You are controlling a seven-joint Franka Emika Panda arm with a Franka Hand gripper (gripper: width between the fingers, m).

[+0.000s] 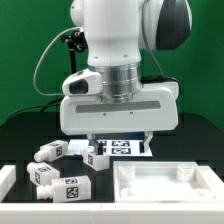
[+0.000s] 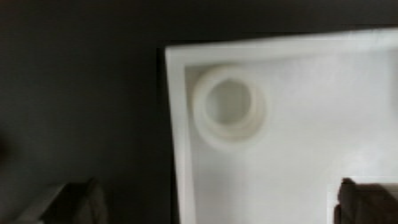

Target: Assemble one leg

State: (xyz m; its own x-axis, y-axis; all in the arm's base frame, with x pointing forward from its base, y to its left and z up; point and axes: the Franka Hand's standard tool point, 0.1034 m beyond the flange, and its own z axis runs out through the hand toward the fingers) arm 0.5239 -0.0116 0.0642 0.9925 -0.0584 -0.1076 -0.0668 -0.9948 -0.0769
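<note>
Plainly, gripper (image 2: 217, 205) spread wide and empty over white panel (image 2: 294, 130), leg (image 1: 70, 187) with square tags beside it

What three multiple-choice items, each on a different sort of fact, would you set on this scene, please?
1. Where do the legs lie in the exterior view?
A. On the table, to the left of the tray-like panel
B. Inside the panel
C. Stacked on top of each other

2. What colour is the backdrop?
A. Red
B. Green
C. Blue

3. How is the gripper?
A. Shut on a leg
B. Shut on the panel's rim
C. Open

Answers:
1 A: the legs lie loose on the black table, to the exterior view's left of the panel.
2 B: the wall behind the scene is green.
3 C: in the wrist view its fingers stand wide apart above the panel, gripping nothing.
</note>
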